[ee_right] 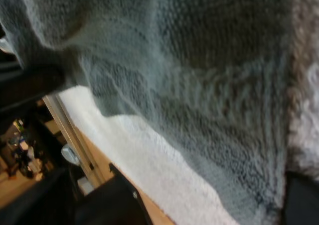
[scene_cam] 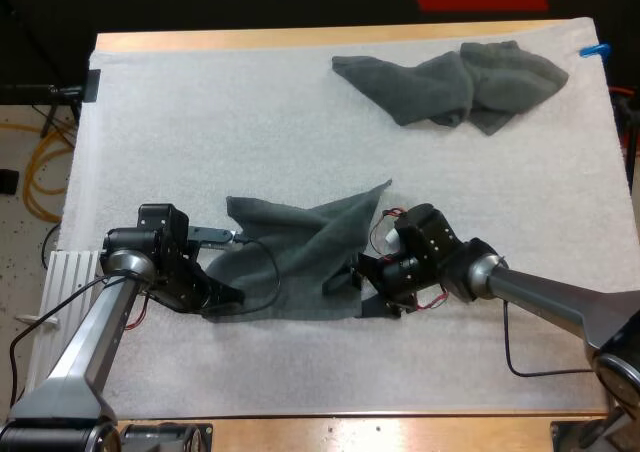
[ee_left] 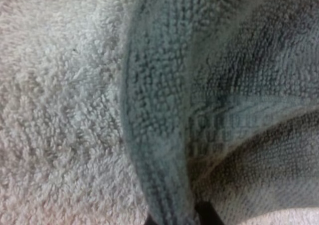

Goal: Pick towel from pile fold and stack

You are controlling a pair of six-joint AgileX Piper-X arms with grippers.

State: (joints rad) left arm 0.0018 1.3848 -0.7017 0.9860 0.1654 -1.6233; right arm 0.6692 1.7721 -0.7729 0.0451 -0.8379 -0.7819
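Low, arms angled inward: left fingers pinch towel (scene_cam: 300, 244) edge, right fingers open.

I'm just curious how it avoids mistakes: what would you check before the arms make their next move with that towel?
1. The left gripper shut on the near towel: ok, the left wrist view shows the towel's edge pinched.
2. The right gripper holding the same towel: not yet, its jaws are wide open.
3. The near towel lying flat: not ok, it is rumpled between the two grippers.
4. The crumpled towel out of the way: ok, it lies apart at the far side of the mat.
5. Bare mat beyond the near towel for folding: ok.
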